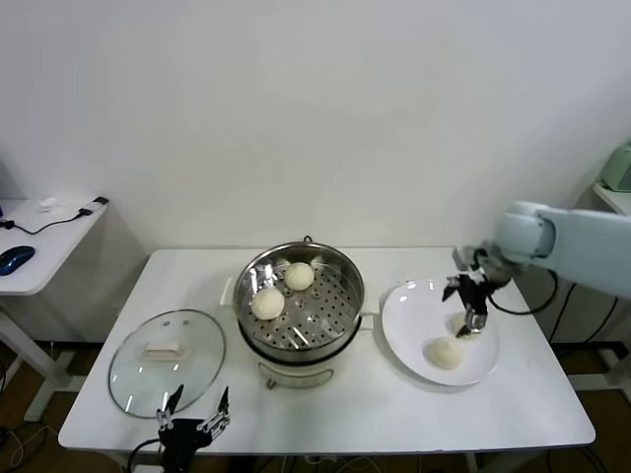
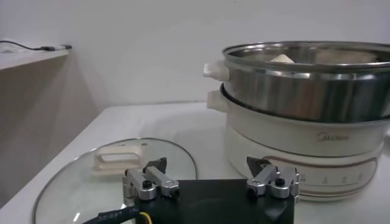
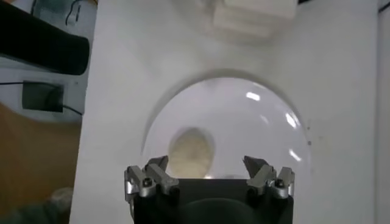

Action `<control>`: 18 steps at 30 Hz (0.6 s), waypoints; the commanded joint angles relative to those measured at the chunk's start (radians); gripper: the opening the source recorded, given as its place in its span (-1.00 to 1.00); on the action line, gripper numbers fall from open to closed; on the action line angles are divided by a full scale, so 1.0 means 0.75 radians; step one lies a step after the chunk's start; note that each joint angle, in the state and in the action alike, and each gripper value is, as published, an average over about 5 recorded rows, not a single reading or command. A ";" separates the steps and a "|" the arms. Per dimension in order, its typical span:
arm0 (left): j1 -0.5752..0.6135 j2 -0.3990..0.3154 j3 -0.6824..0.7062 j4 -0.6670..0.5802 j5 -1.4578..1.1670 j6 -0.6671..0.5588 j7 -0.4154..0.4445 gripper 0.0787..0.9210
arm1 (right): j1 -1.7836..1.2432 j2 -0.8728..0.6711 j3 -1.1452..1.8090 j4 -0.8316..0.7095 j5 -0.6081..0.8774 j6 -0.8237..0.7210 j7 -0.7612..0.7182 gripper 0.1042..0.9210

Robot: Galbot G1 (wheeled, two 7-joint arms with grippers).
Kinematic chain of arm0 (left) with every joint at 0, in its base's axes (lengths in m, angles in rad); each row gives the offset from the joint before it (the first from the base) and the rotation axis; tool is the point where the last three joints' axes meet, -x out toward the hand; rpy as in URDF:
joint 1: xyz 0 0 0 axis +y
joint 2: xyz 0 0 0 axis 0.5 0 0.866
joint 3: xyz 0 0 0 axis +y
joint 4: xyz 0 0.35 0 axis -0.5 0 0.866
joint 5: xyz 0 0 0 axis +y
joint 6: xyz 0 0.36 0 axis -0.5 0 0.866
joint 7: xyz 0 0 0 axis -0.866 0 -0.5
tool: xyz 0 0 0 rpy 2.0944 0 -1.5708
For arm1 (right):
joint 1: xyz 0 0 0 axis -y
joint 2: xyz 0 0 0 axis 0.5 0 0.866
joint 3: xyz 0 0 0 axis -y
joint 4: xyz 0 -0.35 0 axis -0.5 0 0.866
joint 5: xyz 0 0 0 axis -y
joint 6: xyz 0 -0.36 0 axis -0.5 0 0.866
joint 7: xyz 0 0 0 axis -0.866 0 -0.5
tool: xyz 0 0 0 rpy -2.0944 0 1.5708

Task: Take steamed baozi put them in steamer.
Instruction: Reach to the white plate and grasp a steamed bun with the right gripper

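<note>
Holding my right gripper (image 1: 471, 320) over the white plate (image 1: 409, 340), jaws spread wide and empty, two baozi (image 1: 444, 352) on that plate, two more in the steamer (image 1: 335, 266), left gripper (image 1: 194, 424) parked wide open near the glass lid (image 1: 168, 362).

steamer (image 1: 301, 313) centre, lid (image 1: 167, 362) left, plate (image 1: 440, 331) right

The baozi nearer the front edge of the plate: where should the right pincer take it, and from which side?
Grip the baozi across its widest middle, coming straight down from above. It is a smooth dome sitting low on the white plate, so sideways approach would hit the rim. The right pincer, open, hangs just behind it over the other bun.
</note>
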 commanded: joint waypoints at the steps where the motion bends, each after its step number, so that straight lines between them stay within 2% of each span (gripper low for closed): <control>1: 0.000 -0.004 -0.003 0.007 0.004 0.004 0.001 0.77 | -0.373 -0.034 0.233 -0.112 -0.115 -0.053 0.059 0.76; 18: -0.010 0.005 -0.002 0.020 0.001 0.008 0.003 0.77 | -0.481 0.073 0.303 -0.218 -0.117 -0.098 0.113 0.76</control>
